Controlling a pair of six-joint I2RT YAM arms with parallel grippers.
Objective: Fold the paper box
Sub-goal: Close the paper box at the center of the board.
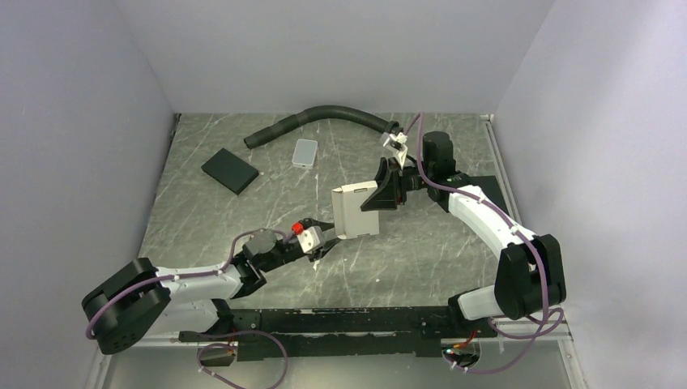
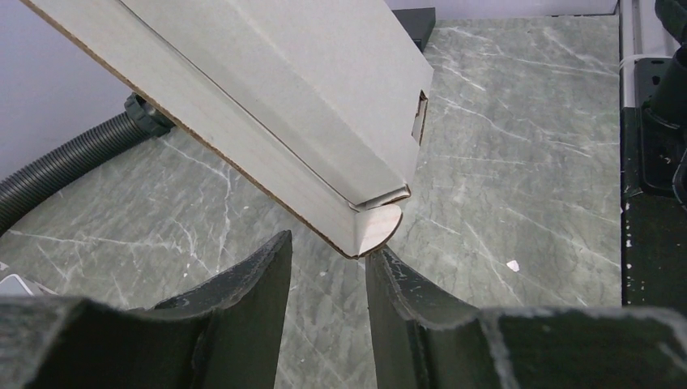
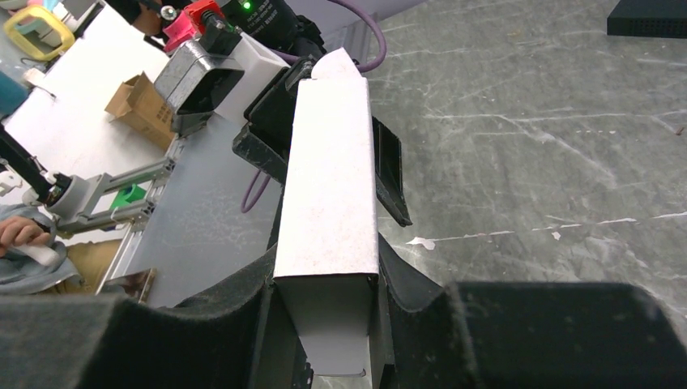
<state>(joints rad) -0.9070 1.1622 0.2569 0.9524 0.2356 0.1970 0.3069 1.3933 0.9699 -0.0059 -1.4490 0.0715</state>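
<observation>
The paper box [image 1: 355,211] is a slim white carton held up off the table's middle. My right gripper [image 1: 381,194] is shut on its far end; in the right wrist view both fingers press the carton's [image 3: 328,186] broad faces, and my right gripper [image 3: 328,263] hides part of an end flap below. My left gripper [image 1: 328,239] is at the carton's near lower end. In the left wrist view the jaws of my left gripper [image 2: 328,251] stand apart with nothing between them. A rounded tuck flap [image 2: 379,228] of the carton [image 2: 283,105] hangs just above the right fingertip [image 2: 385,263].
A black corrugated hose [image 1: 324,117] curves along the back of the marble table [image 1: 445,259]. A black flat pad [image 1: 229,170] and a light grey rounded tile [image 1: 305,151] lie at the back left. Grey walls close both sides.
</observation>
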